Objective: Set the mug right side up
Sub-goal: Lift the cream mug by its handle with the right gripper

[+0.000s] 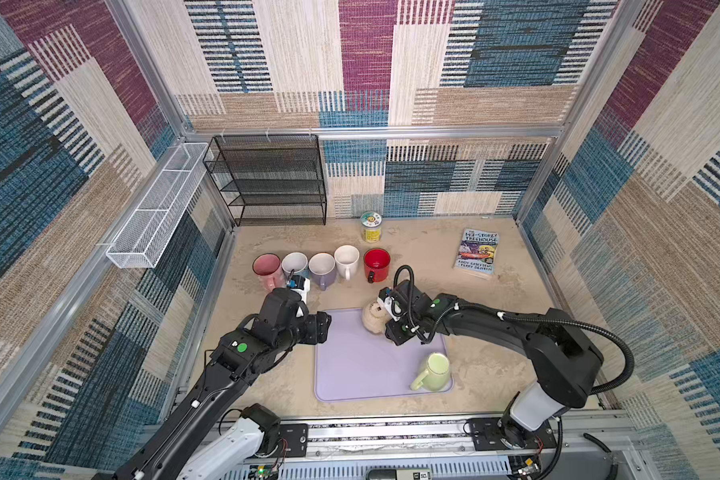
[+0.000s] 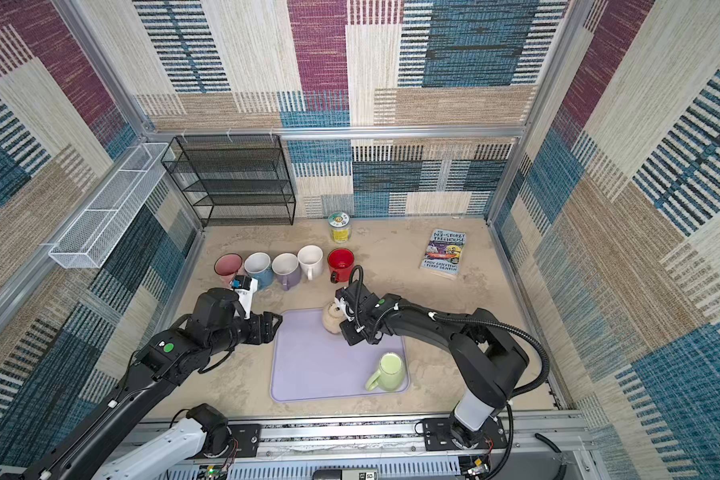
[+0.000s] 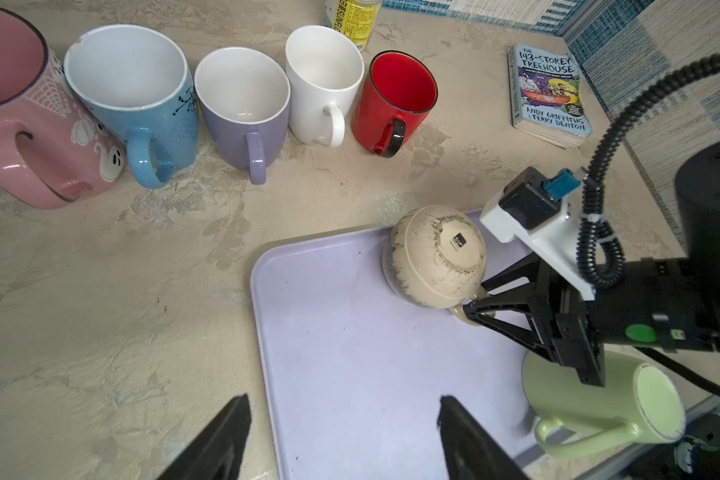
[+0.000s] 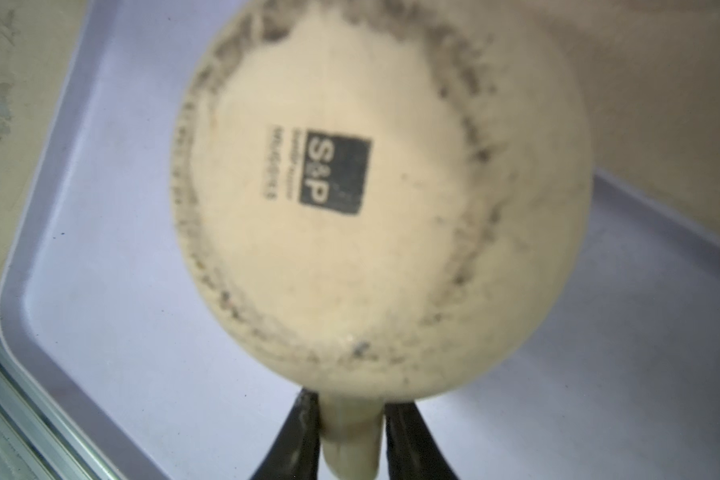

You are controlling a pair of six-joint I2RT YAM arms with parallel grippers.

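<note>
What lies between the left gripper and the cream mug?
Only bare lilac tray, from left gripper to cream mug; the left wrist view shows it.

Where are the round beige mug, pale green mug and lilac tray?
Round beige mug (image 3: pixel 454 253): left wrist view, upturned base.
Pale green mug (image 3: pixel 578 399): left wrist view, side wall.
Lilac tray (image 3: pixel 350 353): left wrist view, bare floor.

Cream mug (image 3: pixel 435 257) matt, scuffed ceramic; lilac tray (image 3: pixel 350 353) smooth plastic.

The mug (image 4: pixel 391 257) base reads "S&P"; book (image 3: pixel 549 95), "143-Storey Treehouse".
</note>
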